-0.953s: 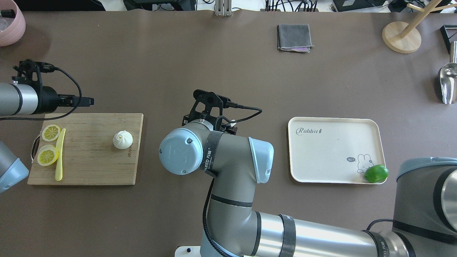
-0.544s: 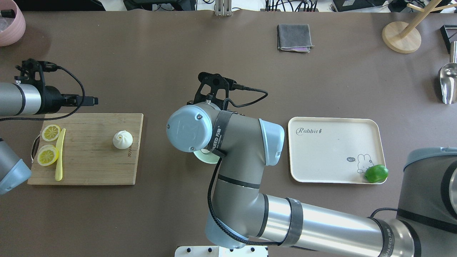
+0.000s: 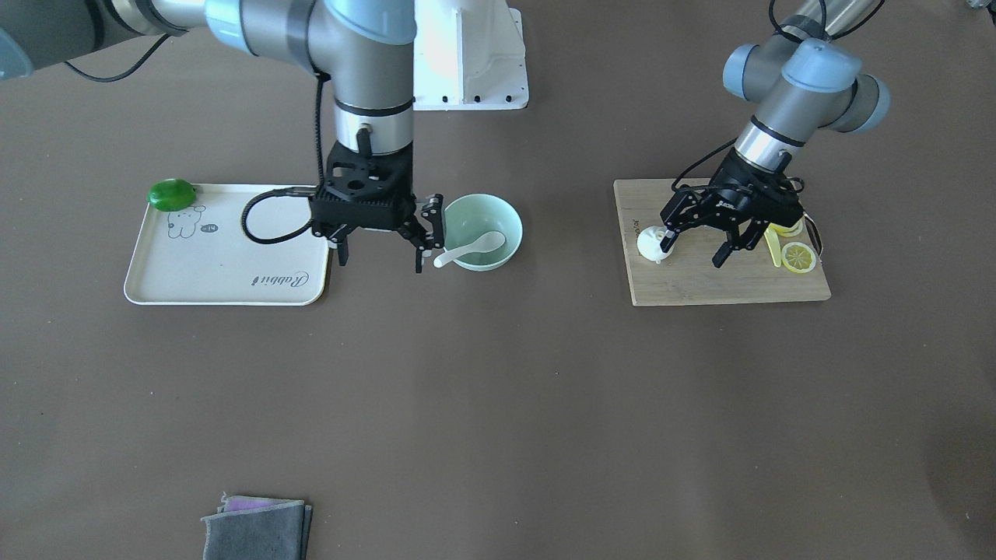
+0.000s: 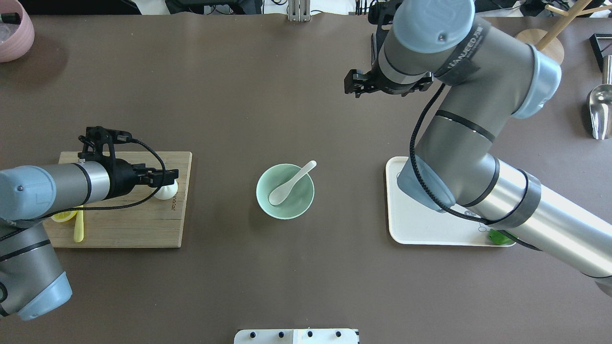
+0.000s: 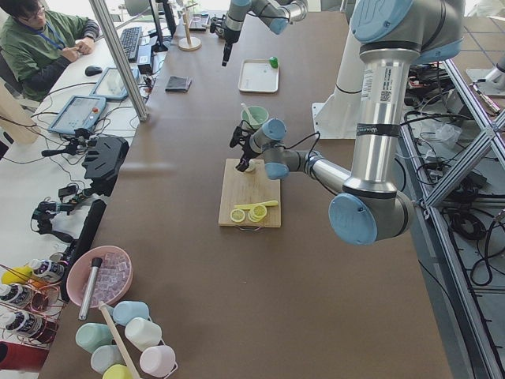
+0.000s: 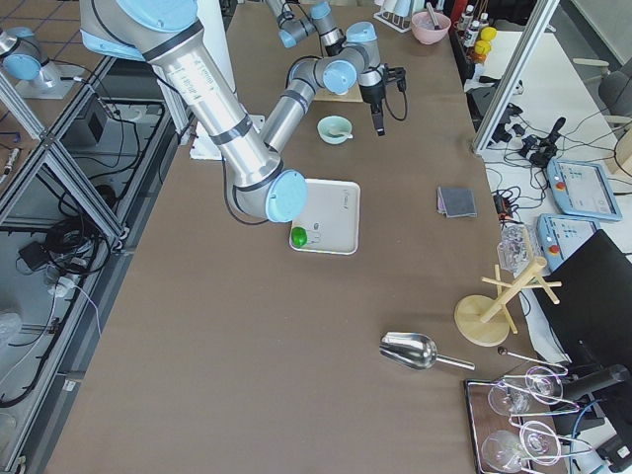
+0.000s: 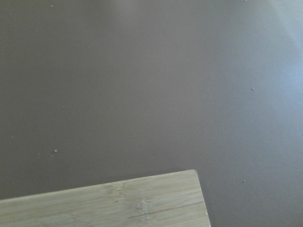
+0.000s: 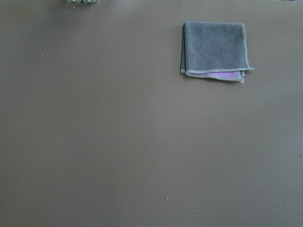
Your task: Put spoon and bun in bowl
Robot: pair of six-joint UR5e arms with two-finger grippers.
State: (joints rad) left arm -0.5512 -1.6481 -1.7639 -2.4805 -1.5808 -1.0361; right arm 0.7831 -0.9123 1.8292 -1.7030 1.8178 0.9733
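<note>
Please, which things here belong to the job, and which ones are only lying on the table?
For the job: spoon, already in the bowl; bun, not yet moved.
Only lying about: cutting board, lemon slices, tray, green fruit, grey cloth, metal scoop.

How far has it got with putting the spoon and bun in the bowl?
Done: the spoon lies in the bowl, handle over the rim, and the right gripper is open and empty. In hand: the left gripper is open at the bun, which sits on the cutting board, not yet gripped. Left: grasp the bun and carry it to the bowl.
</note>
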